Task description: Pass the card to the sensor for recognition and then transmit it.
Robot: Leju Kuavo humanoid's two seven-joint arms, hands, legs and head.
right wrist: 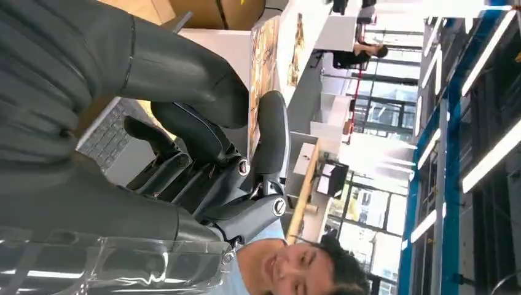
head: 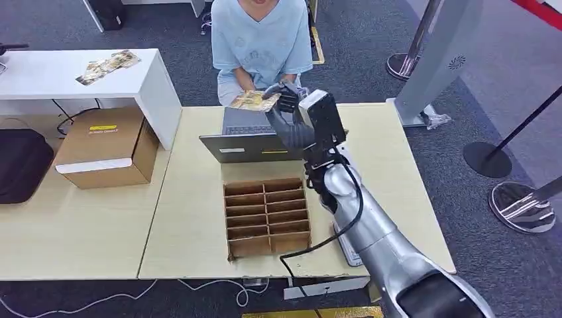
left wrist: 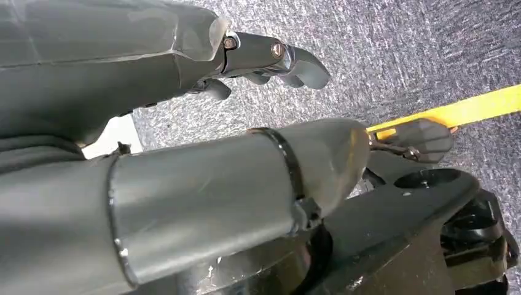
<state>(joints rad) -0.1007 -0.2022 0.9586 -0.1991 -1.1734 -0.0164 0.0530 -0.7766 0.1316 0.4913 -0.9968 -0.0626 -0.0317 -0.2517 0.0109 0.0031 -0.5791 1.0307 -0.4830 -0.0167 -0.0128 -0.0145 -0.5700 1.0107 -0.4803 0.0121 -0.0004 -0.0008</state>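
We see the right arm stretched forward across the pale wooden table (head: 397, 165), its right hand (head: 286, 98) raised above the far edge. That hand pinches a card (head: 252, 101) between thumb and fingers; the card lies roughly flat, printed in brownish tones, and sits just above the back of an open grey laptop (head: 248, 140). In the right wrist view we note the card (right wrist: 263, 67) at a slant, clamped between the thick grey thumb and a dark finger (right wrist: 272, 132), with the laptop keyboard (right wrist: 110, 138) behind the hand.

A person in a light blue shirt (head: 262, 40) sits directly across the table, and one of their hands reaches in at the card's far side; whether it touches the card we cannot tell.

Near the middle of the table we record a brown cardboard divider box (head: 268, 217) with two columns of slots. On the neighbouring table to the left stands a closed cardboard carton (head: 106, 147), and a white desk (head: 79, 76) beyond it carries more cards (head: 108, 65).

The left hand (left wrist: 264, 58) hangs over grey carpet, fingers open, nothing in them.
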